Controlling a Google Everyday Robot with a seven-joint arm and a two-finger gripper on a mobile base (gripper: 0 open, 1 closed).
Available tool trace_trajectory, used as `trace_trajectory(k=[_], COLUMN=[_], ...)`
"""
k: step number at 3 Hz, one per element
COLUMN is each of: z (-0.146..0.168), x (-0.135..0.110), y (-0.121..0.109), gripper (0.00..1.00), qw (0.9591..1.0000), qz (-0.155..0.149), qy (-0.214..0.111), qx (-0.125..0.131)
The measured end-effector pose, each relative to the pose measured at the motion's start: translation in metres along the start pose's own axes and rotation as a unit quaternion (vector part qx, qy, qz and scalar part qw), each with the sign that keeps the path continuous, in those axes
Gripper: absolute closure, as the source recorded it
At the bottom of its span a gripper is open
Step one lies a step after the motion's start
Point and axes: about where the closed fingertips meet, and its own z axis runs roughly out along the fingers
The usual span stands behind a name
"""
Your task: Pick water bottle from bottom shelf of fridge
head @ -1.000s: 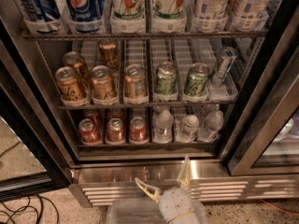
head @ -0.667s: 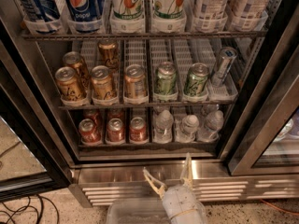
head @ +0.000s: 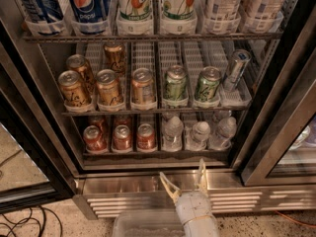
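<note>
Fridge (head: 148, 184), a large stainless-steel drinks cooler with a slatted vent grille, fills the view. Its bottom shelf (head: 158, 155), a metal wire rack with white lane dividers, carries red soda cans (head: 122, 137) on the left and three small clear plastic bottles on the right. The pale two-finger gripper (head: 183, 177) hangs just below the shelf lip in front of the steel sill, fingers spread apart and holding nothing. The target water bottle (head: 173, 132), clear and ribbed with a white cap, stands in the left bottle lane. Best to rise over the lip, enter straight and clamp the ribbed body, clear of the neighbouring bottle. Against the earlier frame, the gripper sits further right; the bottles are unmoved.
</note>
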Motion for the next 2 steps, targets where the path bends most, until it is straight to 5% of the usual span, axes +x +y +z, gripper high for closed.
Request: trace_trajectory(k=[2], z=[0.025], x=[0.014], y=[-0.023], gripper=[0.26], qw=[0.9992], qz=[0.006], qy=[0.019], qx=[0.034])
